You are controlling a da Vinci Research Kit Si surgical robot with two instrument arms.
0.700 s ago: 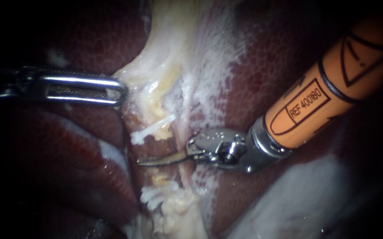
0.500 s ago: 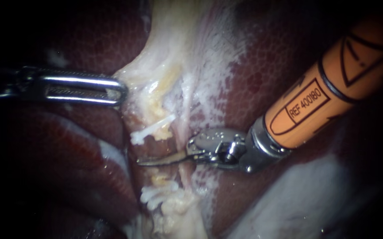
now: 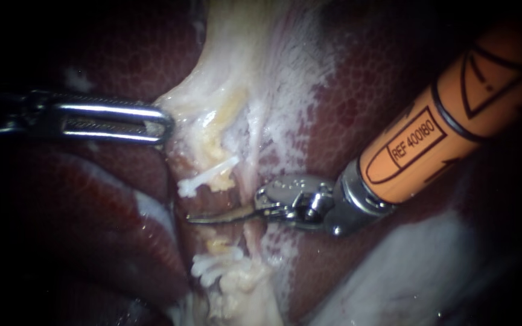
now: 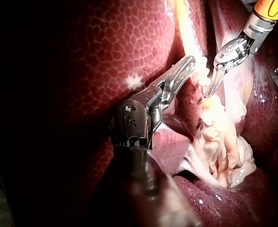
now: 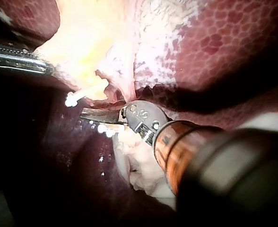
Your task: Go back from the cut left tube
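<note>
Right instrument [image 3: 197, 220]: hand narrow, blades together, empty. The cut tube [image 3: 218, 244] has 1 clipped stump on each side of the blades. Left instrument [image 3: 167, 124]: hand clamped on pale tissue [image 3: 212, 108]; shaft lost in shadow.

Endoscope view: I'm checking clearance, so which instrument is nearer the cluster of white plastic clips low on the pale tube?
Right. The orange-shafted right instrument lies just above the white plastic clips; the silver left instrument sits far higher, at the edge of pale tissue.
</note>
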